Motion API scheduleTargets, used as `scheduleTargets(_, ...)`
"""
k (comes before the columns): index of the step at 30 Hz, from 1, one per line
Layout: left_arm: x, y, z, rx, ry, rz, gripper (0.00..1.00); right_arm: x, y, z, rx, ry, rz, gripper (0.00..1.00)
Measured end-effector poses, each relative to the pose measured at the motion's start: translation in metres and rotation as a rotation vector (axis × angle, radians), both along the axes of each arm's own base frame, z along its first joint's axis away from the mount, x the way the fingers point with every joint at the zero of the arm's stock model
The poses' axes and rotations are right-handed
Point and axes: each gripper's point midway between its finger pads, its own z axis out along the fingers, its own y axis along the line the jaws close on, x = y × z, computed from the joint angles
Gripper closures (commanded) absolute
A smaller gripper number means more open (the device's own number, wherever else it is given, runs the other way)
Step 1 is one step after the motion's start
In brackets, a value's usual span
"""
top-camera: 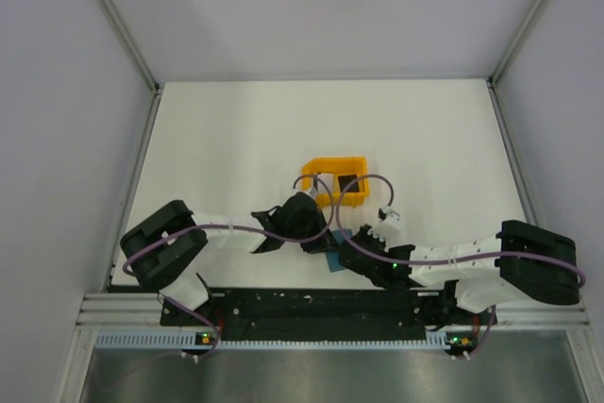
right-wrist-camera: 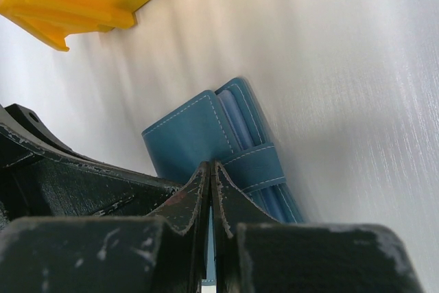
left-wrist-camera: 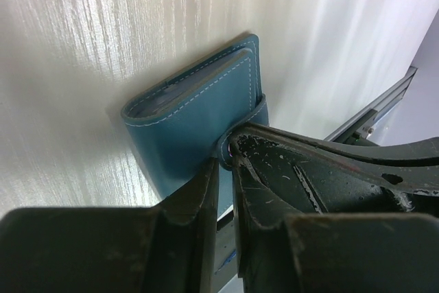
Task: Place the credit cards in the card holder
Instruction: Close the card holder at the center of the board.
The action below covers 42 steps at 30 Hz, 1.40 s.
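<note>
Seeing the teal-blue card holder (left-wrist-camera: 185, 125) flat on the white counter (top-camera: 226, 139), close to the near edge, between the two gripper heads and just on the near side of the orange tray (top-camera: 332, 163), apart from it. Folded shut, stitched in white along its borders, with a strap (right-wrist-camera: 257, 169) of the same blue wrapped across it. Showing pale layered edges inside the fold at the open side; card or lining, cannot tell.

Flanked on the left by the left gripper (left-wrist-camera: 225, 159), fingers a thin slit apart, scuffed black tips right at the holder's edge beside the strap. Cannot tell whether pinching that edge or only resting against it.

Flanked on the right by the right gripper (right-wrist-camera: 209, 166), closed, fingertips pressed together, set low over the holder's face next to the strap. Contact with the surface unclear from either wrist view.

Glimpsing, inside the open-topped tray, flat pale and dark pieces (top-camera: 349, 182), too small to name from above.

Farther out, finding the left arm (top-camera: 226, 233) and the right arm (top-camera: 453, 261) stretched low over the counter, angled inward from bases at the near corners so that the two heads nearly meet over the holder. Bounded by grey walls (top-camera: 57, 92) at the sides and back, and by a slotted rail (top-camera: 283, 338) along the front.
</note>
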Motion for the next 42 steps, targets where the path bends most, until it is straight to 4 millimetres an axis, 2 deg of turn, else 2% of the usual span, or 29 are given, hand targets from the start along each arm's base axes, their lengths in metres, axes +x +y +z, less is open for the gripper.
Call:
scheduleTargets(19,0.0,-0.004,-0.005,0.007,0.08,0.158,0.84,0.0,-0.003,0.0,-0.003,-0.006,0.02,1.0)
scheduleTargets(28,-0.002,-0.005,-0.006,0.006,0.104,0.195,0.93,-0.001,-0.003,0.0,-0.01,-0.007,0.026,1.0)
scheduleTargets(42,-0.006,-0.008,-0.015,-0.028,0.164,0.244,0.98,0.0,-0.004,0.001,-0.033,-0.006,0.027,1.0)
